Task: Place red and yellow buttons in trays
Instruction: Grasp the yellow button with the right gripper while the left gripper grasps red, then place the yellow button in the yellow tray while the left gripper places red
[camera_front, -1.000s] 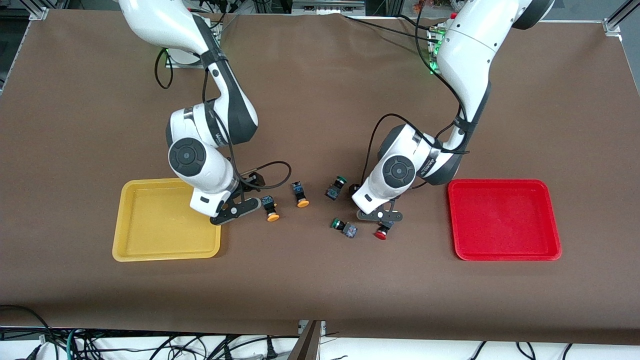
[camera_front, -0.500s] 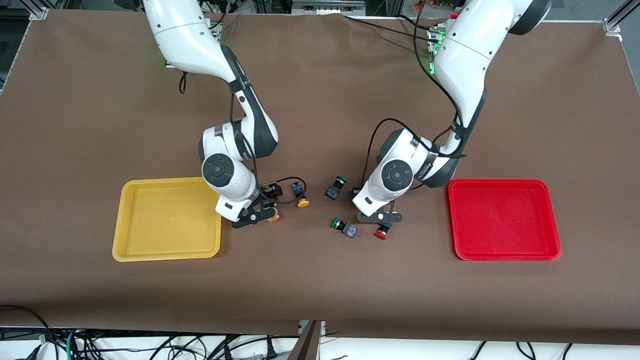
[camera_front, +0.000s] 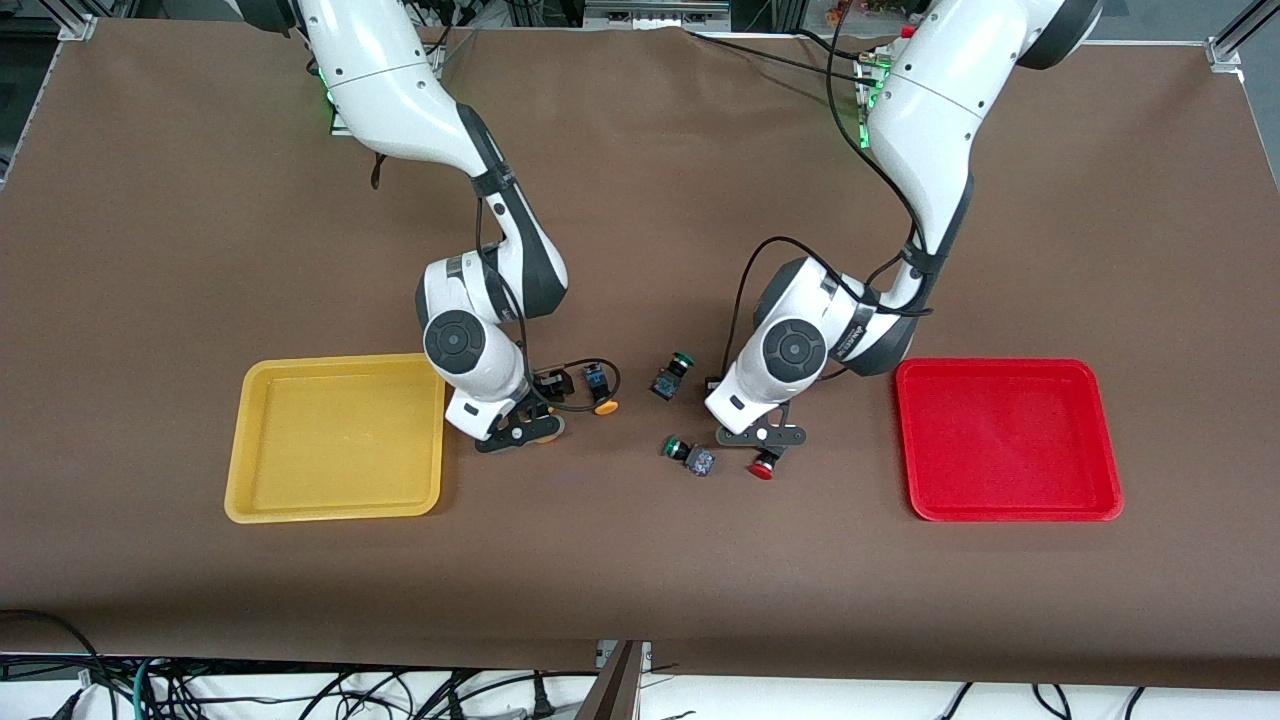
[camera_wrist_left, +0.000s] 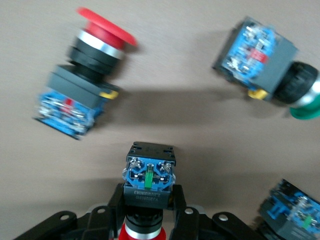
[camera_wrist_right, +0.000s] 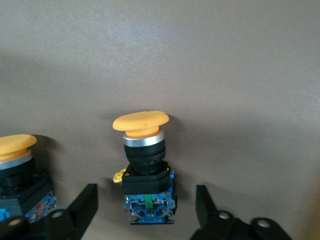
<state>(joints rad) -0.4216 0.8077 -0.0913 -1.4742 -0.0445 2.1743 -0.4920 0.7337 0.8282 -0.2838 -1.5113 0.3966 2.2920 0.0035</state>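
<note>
left gripper (camera_wrist_left: 148, 212) pinches a red button (camera_wrist_left: 148, 186); right gripper (camera_wrist_right: 146, 202) spread around a yellow button (camera_wrist_right: 144, 165), another yellow button (camera_wrist_right: 15, 172) just beside it.

the switches crowd the middle of the table (camera_front: 640, 560), between the yellow tray (camera_front: 335, 510) and the red tray (camera_front: 1010, 512). the right gripper (camera_front: 522, 432), fingers apart, straddles a yellow button (camera_wrist_right: 144, 160) just off the yellow tray's corner, with a second yellow button (camera_front: 600, 392) close beside it. the left gripper (camera_front: 762, 436) is clamped on a red button (camera_wrist_left: 145, 200); two green-capped switches (camera_front: 690, 456) and another red button (camera_wrist_left: 82, 90) hem it in. both tray floors and the strip along the table's front edge lie open.
</note>
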